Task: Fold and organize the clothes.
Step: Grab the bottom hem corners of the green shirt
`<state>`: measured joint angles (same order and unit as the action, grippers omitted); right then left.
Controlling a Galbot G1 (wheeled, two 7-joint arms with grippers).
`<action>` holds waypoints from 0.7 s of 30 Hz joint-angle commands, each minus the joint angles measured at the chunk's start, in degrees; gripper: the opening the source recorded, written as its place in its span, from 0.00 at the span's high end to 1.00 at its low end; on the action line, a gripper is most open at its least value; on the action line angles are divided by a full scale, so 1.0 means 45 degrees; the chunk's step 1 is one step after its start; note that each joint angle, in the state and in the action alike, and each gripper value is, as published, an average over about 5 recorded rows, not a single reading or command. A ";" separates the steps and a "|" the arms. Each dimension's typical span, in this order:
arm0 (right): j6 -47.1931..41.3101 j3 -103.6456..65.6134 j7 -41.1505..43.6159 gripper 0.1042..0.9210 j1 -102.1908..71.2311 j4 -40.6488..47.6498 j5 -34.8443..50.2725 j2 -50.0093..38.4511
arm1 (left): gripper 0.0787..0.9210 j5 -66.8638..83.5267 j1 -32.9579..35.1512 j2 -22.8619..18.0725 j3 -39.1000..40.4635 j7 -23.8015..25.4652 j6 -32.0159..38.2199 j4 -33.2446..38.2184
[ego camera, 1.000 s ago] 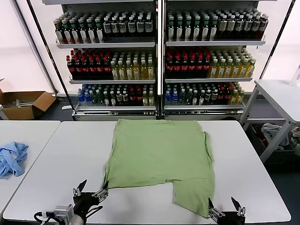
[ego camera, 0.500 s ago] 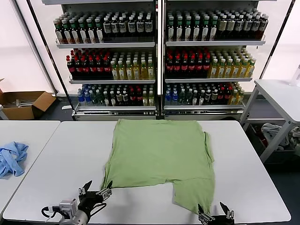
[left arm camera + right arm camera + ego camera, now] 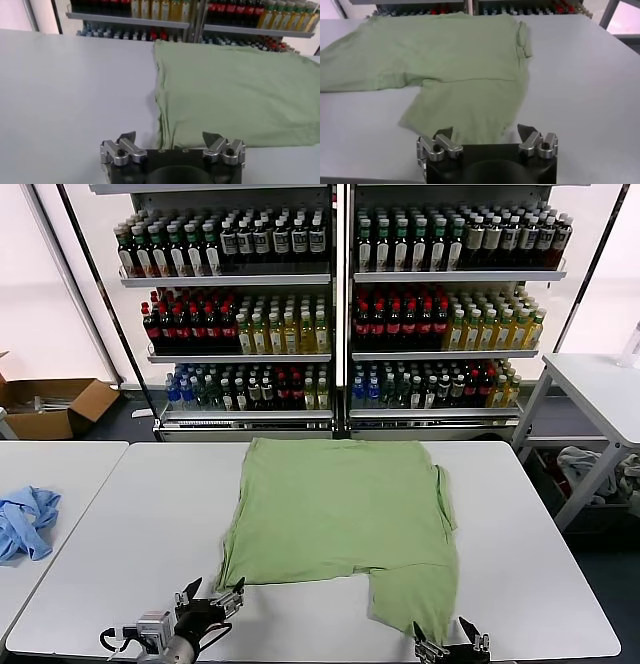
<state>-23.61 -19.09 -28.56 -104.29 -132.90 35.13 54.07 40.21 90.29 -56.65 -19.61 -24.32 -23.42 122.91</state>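
The clothes, a light green shirt (image 3: 340, 514), lie spread flat on the white table (image 3: 130, 534), plain side up. A narrower flap (image 3: 415, 594) of the shirt reaches toward the front edge on the right. My left gripper (image 3: 214, 588) is open, low at the shirt's near left corner (image 3: 167, 140), which lies between the spread fingers. My right gripper (image 3: 443, 632) is also open at the front edge. The flap's near hem (image 3: 475, 127) sits between its fingers. Neither gripper (image 3: 169, 137) (image 3: 485, 131) holds cloth.
A crumpled light blue garment (image 3: 25, 522) lies on the neighbouring table at left. Shelves of bottles (image 3: 340, 304) stand behind the table. A cardboard box (image 3: 50, 406) sits on the floor at far left, and another white table (image 3: 600, 384) stands at right.
The left gripper has slid right, toward the shirt's near left corner. The right gripper has moved left and lower, to the flap's hem. The shirt has not moved.
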 commanded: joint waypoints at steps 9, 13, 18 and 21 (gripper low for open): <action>0.0148 0.0075 -0.0023 0.47 0.0038 0.0173 -0.0065 0.0015 | 0.49 -0.0038 -0.0171 -0.0110 0.0464 0.0193 0.0120 -0.0634; 0.0216 0.0068 -0.0030 0.60 0.0082 0.0239 -0.0071 0.0002 | 0.63 -0.0063 -0.0201 -0.0084 0.0520 0.0235 0.0217 -0.0682; 0.0346 0.0129 -0.0010 0.78 0.0179 0.0346 -0.0174 0.0004 | 0.80 -0.0240 -0.0233 -0.0014 0.0545 0.0364 0.0324 -0.0580; 0.0396 0.0156 -0.0025 0.90 0.0219 0.0394 -0.0224 0.0003 | 0.90 -0.0314 -0.0241 0.0037 0.0565 0.0372 0.0430 -0.0574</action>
<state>-22.01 -18.51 -28.62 -103.50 -131.29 34.20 54.04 39.43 89.26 -56.67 -17.35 -22.91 -22.07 120.60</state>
